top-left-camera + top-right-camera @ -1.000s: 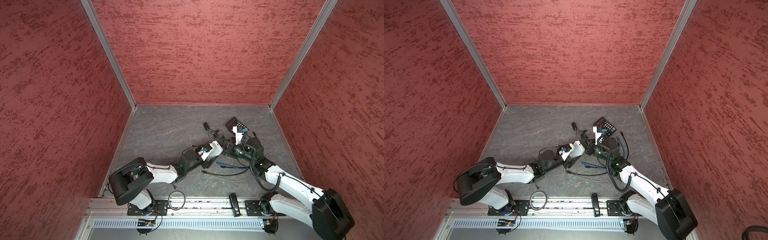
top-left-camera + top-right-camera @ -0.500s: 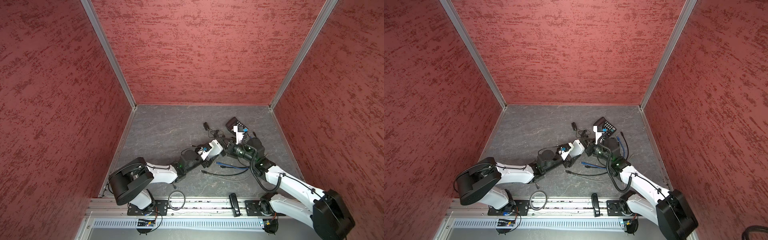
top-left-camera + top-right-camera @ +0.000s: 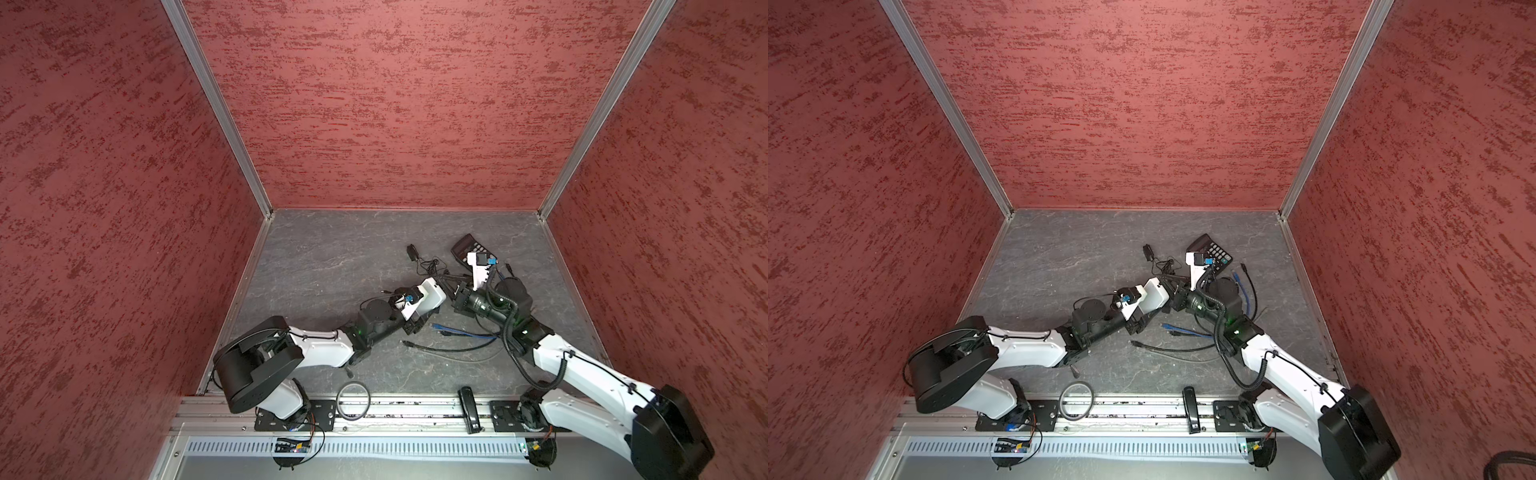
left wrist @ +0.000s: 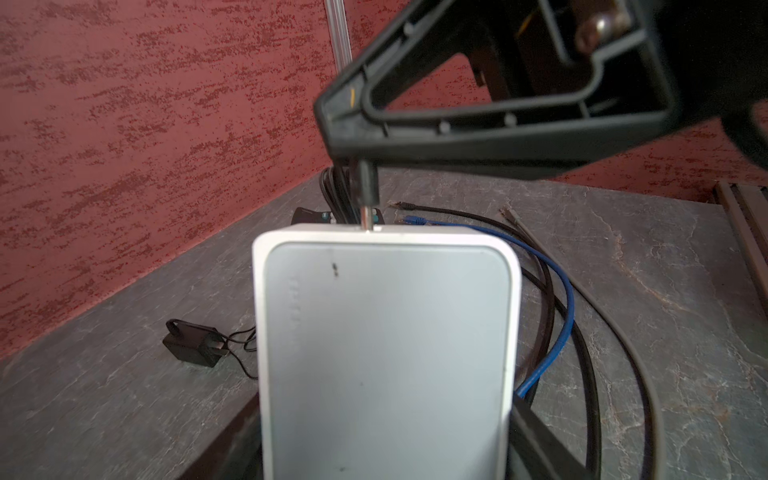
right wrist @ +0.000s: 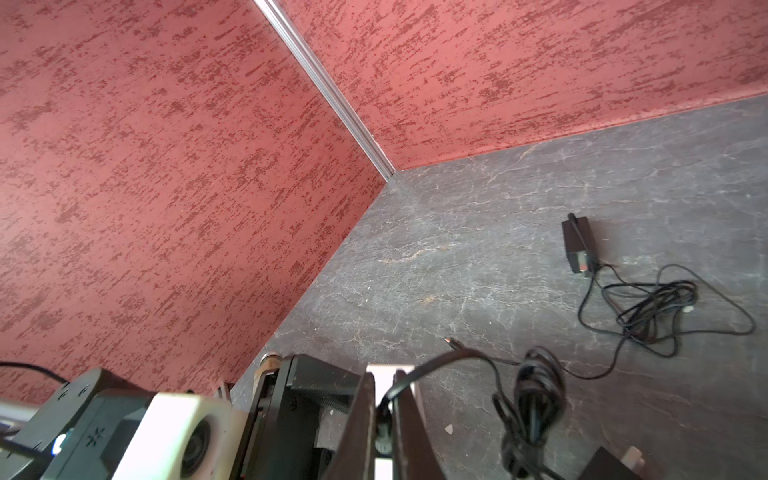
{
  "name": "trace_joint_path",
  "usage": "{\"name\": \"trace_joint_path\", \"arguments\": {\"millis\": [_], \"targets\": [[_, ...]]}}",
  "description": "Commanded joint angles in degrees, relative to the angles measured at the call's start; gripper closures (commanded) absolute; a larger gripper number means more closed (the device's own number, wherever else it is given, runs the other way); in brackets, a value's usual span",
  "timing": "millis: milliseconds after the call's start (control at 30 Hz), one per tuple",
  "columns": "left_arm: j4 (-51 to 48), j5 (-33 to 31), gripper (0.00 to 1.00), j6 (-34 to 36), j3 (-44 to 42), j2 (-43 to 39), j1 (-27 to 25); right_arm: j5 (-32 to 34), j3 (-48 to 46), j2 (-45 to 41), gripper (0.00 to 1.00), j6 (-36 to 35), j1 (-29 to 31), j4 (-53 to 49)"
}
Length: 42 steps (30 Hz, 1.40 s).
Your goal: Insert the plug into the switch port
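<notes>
**Seating the plug: tip at the switch's port edge**

The right claw point(image 5: 384, 419) is pressed together on the plug point(image 4: 368, 187). It pinches the black sleeve, and the bare metal tip projects beyond its fingertips. Directly ahead of those fingertips, the tip meets the narrow edge of the switch point(image 4: 384, 353). The port face is turned away from the camera, so depth of entry cannot be told. Opposite, the left claw point(image 3: 424, 316) clamps the white switch across its width, apparently clear of the floor. The step likely calls for a straight push along the plug's axis, with the left claw bracing against it. Any tilt risks the tip skating off the edge or the sleeve slipping in the pinch. Behind the right claw, the lead point(image 5: 457, 358) trails in slack loops and looks unlikely to snag.
</notes>
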Motion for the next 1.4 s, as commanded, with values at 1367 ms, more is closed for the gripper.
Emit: {"name": "trace_joint_path", "arguments": {"millis": [1367], "targets": [[-21.12, -9.74, 0.6, -7.3, 6.76, -11.11, 0.09, 16.58, 1.5, 6.17, 0.91, 2.28, 6.18, -14.8]]}}
